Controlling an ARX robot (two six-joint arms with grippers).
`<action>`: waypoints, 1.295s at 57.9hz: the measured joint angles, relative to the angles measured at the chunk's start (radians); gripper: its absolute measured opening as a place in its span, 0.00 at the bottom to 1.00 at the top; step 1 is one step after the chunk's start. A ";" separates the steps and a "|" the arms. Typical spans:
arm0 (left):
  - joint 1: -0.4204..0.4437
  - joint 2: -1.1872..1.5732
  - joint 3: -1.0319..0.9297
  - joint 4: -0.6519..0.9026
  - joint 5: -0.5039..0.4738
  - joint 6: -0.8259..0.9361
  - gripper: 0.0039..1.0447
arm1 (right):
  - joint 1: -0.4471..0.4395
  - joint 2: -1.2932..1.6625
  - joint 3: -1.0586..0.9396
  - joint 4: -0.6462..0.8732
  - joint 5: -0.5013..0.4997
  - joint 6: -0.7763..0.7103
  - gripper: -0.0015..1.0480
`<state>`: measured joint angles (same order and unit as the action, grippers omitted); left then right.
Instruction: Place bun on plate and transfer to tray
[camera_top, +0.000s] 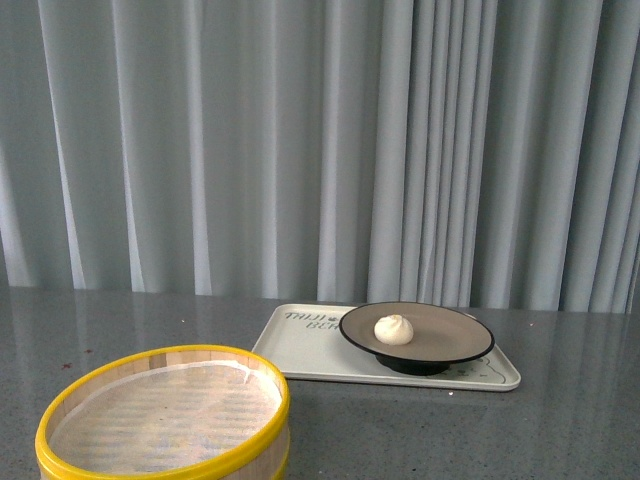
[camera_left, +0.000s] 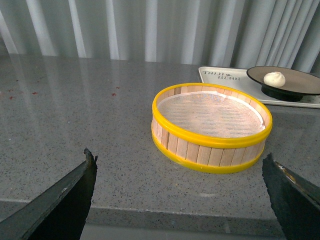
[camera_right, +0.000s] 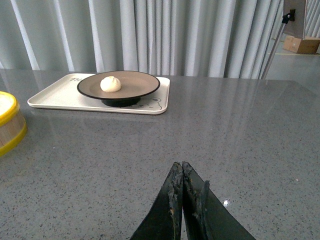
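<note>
Closest to the cameras are the two grippers themselves. The left gripper (camera_left: 180, 200) has its dark fingers spread wide, one at each lower corner of its wrist view, with nothing between them. The right gripper (camera_right: 182, 197) has its fingers pressed together into a single point, also holding nothing. Both hang low over the near part of the grey speckled tabletop (camera_right: 240, 150), well apart from the task's things, which reads as arms parked clear of finished work.

Just ahead of the left gripper, between its spread fingers as its wrist camera looks out, stands the yellow-rimmed wooden steamer basket (camera_left: 212, 131), upright, lined with pale cloth or paper and with no bun in it. It probably served as the bun's source, though that is only a judgement.

Farther out, beyond the basket from the left gripper and well ahead of the right one, lies the cream tray (camera_top: 300, 345) with dark lettering near one corner. The black-rimmed plate (camera_top: 450, 330) sits upright on the tray, and the bun (camera_top: 393, 329) rests near the plate's middle. So plate and bun appear to be where the task wants them.

The tabletop is glossy enough to show soft reflections. Behind it hang pale grey pleated curtains (camera_top: 300, 150). In the right wrist view a stand (camera_right: 275, 45) and a cardboard box (camera_right: 301, 44) show past the curtain's edge.
</note>
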<state>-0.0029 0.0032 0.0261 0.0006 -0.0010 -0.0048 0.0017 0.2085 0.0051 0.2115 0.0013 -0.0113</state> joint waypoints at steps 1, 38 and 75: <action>0.000 0.000 0.000 0.000 0.000 0.000 0.94 | 0.000 -0.005 0.000 -0.005 0.000 0.000 0.02; 0.000 0.000 0.000 0.000 0.000 0.000 0.94 | 0.000 -0.204 0.000 -0.211 -0.002 0.000 0.32; 0.000 0.000 0.000 0.000 0.000 0.000 0.94 | 0.000 -0.204 0.000 -0.211 -0.002 0.001 0.92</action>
<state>-0.0029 0.0032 0.0261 0.0006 -0.0010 -0.0048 0.0017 0.0044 0.0055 0.0006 -0.0010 -0.0105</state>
